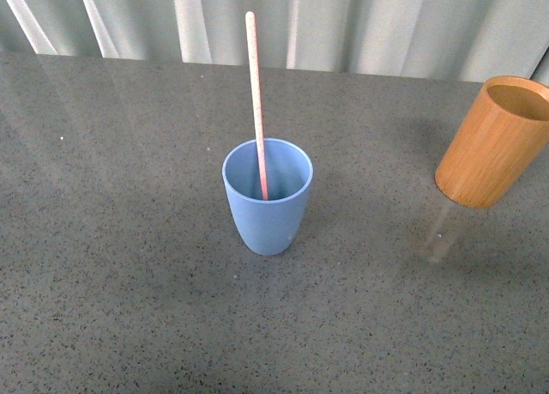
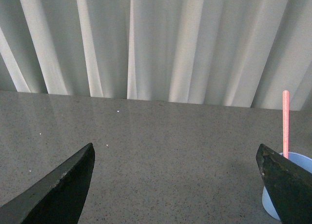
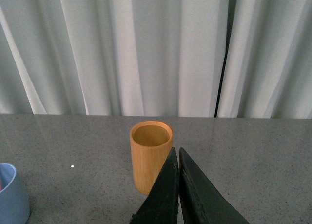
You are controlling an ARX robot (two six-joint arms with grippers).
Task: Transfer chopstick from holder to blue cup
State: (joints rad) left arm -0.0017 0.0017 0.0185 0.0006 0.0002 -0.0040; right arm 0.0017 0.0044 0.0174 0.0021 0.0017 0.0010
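Note:
The blue cup (image 1: 267, 197) stands upright at the table's middle. One pale pink chopstick (image 1: 256, 102) stands in it, leaning on the rim and sticking up well above it. The orange-brown holder (image 1: 493, 142) stands at the right edge of the front view and looks empty. Neither arm shows in the front view. In the left wrist view my left gripper (image 2: 175, 158) is open and empty, with the blue cup (image 2: 278, 204) and the chopstick (image 2: 285, 124) just behind one finger. In the right wrist view my right gripper (image 3: 177, 153) is shut on nothing, close in front of the holder (image 3: 148, 155).
The table (image 1: 111, 239) is grey speckled stone. A pale pleated curtain (image 1: 343, 21) hangs along its far edge. The blue cup's edge also shows in the right wrist view (image 3: 10, 194).

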